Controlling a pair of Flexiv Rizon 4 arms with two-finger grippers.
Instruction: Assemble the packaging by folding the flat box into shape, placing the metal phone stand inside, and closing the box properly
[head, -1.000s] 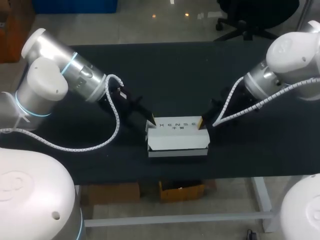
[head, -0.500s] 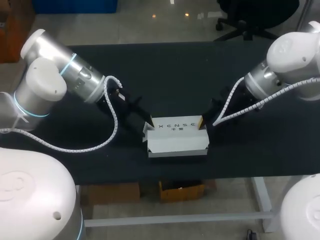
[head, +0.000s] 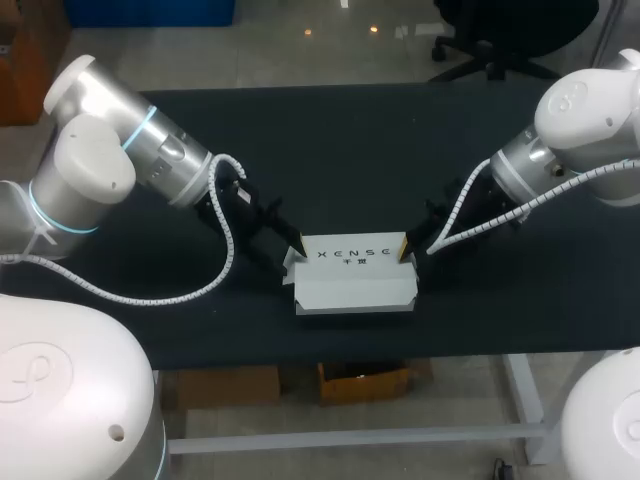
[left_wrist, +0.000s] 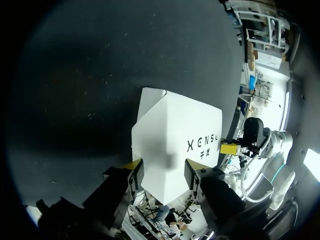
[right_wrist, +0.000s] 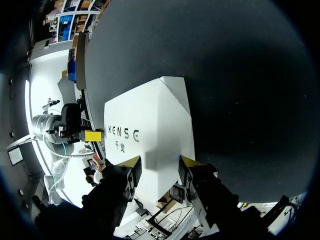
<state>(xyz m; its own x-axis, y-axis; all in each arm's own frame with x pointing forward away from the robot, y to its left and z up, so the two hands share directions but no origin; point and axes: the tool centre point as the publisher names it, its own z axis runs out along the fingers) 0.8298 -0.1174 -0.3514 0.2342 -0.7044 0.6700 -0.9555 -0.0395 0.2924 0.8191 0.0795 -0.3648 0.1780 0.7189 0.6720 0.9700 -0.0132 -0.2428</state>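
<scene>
Near the front edge of the black table (head: 340, 140) sits the white box (head: 357, 272). It is folded up into shape, with its printed top face up but not fully closed. From where I stand the two arms come at it from either side, one to each short end.

At the box's left end is the left gripper (head: 297, 250). Its wrist view shows the fingers spread apart, with that end of the box lying between the yellow tips (left_wrist: 136, 165). A small side flap (head: 290, 268) sticks out a little at this end, just under the gripper.

At the right end, the right gripper (head: 404, 247) has one yellow tip at the far corner of the top. Its own camera shows the jaws wide as well, with the box's end filling the gap between the tips (right_wrist: 131, 161). Neither gripper looks clamped.

Each wrist view also catches the other arm's yellow tip at the far end of the box.
</scene>
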